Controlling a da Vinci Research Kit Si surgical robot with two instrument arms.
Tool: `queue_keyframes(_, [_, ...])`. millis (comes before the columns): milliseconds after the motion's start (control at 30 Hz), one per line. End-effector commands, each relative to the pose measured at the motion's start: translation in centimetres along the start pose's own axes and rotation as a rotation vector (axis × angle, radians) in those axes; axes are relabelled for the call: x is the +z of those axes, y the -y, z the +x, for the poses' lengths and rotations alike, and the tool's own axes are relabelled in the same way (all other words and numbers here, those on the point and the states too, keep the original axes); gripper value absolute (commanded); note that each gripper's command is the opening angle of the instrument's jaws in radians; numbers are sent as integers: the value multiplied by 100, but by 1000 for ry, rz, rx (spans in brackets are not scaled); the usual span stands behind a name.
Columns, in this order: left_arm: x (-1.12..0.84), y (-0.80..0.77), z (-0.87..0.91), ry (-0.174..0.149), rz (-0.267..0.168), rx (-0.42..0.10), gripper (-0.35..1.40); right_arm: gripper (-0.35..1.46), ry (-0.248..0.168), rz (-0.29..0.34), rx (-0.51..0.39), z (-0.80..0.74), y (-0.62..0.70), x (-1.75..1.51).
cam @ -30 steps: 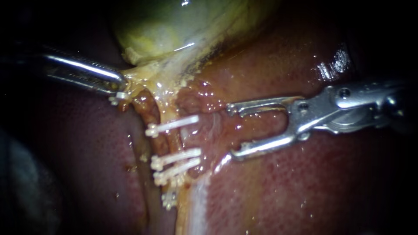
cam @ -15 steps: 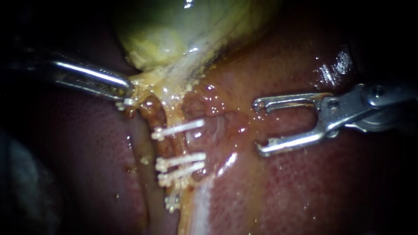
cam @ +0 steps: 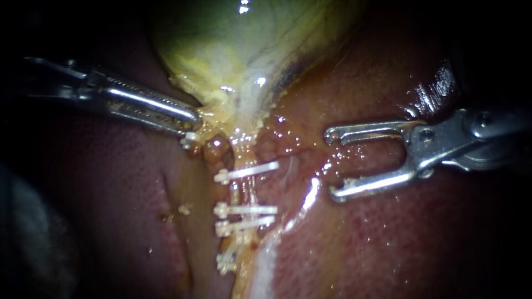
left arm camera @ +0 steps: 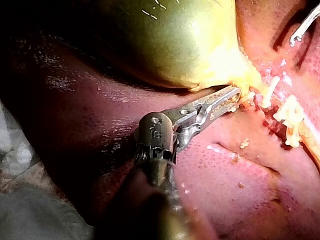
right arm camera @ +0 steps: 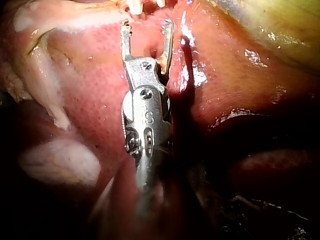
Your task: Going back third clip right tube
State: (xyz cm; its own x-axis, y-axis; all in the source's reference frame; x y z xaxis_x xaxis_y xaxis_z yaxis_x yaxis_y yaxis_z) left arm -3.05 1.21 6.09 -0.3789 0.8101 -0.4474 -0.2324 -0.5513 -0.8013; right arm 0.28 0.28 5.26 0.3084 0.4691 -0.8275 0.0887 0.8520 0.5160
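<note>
In the endoscope view my right instrument point(cam: 332, 164) lies over the liver point(cam: 388, 238), its jaws open and empty, a short way right of the clipped tube point(cam: 242, 192). Three white clips cross that tube: one higher point(cam: 247, 171) and two close together lower down point(cam: 246, 210) point(cam: 244, 224). My left instrument point(cam: 190, 120) is shut on the pale tissue at the neck of the gallbladder point(cam: 238, 50). The right wrist view shows the open jaws point(right arm camera: 146, 31) with clip ends point(right arm camera: 134, 6) just ahead. In the left wrist view the left jaws point(left arm camera: 231, 96) grip beside the clips point(left arm camera: 289, 119).
A further white clip point(cam: 226, 263) sits lower on the strand, beside a pale band of tissue point(cam: 265, 266). A brown stub of tissue point(cam: 215, 150) lies just under the left jaws. One right jaw tip point(left arm camera: 301, 27) shows beyond the gallbladder in the left wrist view.
My right instrument has drawn back to the right, away from the clips, with its jaws open and empty. The left instrument has pulled the gallbladder neck and the clipped tube rightward.
</note>
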Motion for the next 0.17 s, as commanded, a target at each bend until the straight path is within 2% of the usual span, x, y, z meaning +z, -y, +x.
queue_keyframes(33, [0, 0, 0, 0, 1, 0, -35, 50, 0, 0, 0, 1, 1, 0])
queue_keyframes(133, [-2, 0, -1, 1, 0, 0, -35, 50, 0, -2, 0, 1, 2, 3])
queue_keyframes(167, [-5, -1, -1, 1, -2, 0, -35, 50, 0, -5, 53, 1, 2, 6])
